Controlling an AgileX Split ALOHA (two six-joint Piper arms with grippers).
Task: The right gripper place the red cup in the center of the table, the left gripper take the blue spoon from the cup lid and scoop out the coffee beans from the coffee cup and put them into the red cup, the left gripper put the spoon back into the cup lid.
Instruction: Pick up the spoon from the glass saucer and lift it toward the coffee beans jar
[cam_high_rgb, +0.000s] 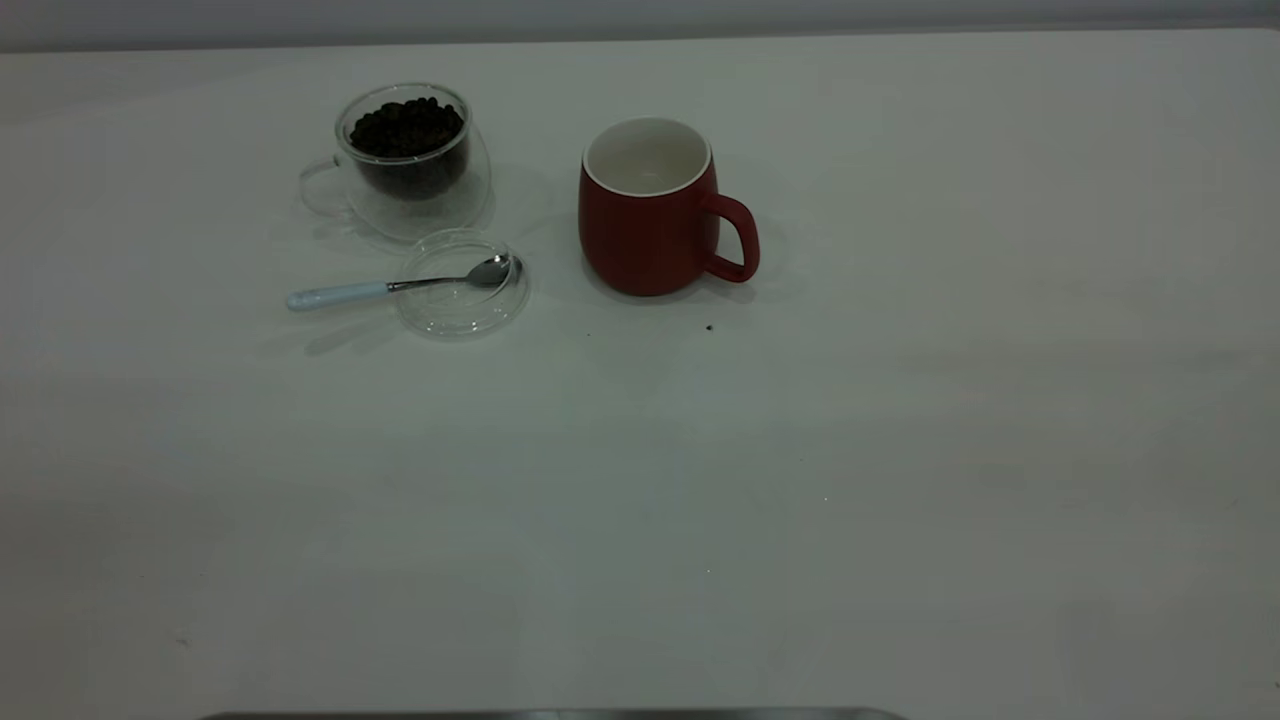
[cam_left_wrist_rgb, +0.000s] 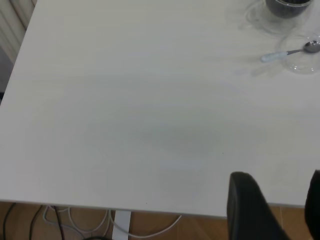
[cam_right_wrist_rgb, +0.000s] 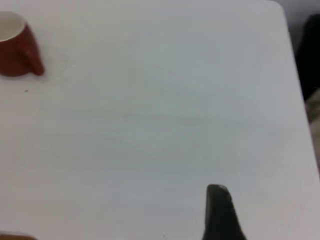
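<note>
The red cup (cam_high_rgb: 650, 215) stands upright near the middle of the white worktop (cam_high_rgb: 900, 450), its white inside showing no contents and its loop handle pointing toward the right arm's side. Well apart on the left arm's side stands the clear coffee cup (cam_high_rgb: 415, 165), upright and filled with a heap of coffee beans (cam_high_rgb: 406, 127). Just in front of it, seemingly touching its base, lies the cup lid (cam_high_rgb: 462, 284). The blue spoon (cam_high_rgb: 400, 285) rests across the lid, its metal bowl inside the rim and its pale handle projecting out over the worktop on the left. 1 small dark speck (cam_high_rgb: 709, 327) lies on the worktop just in front of the red cup. The left tool (cam_left_wrist_rgb: 275, 210) hangs over the near worktop edge, fingers apart, holding nothing. Of the right tool (cam_right_wrist_rgb: 220, 212) only 1 dark finger shows, well away from the red cup; the tool's fingers are apart.
</note>
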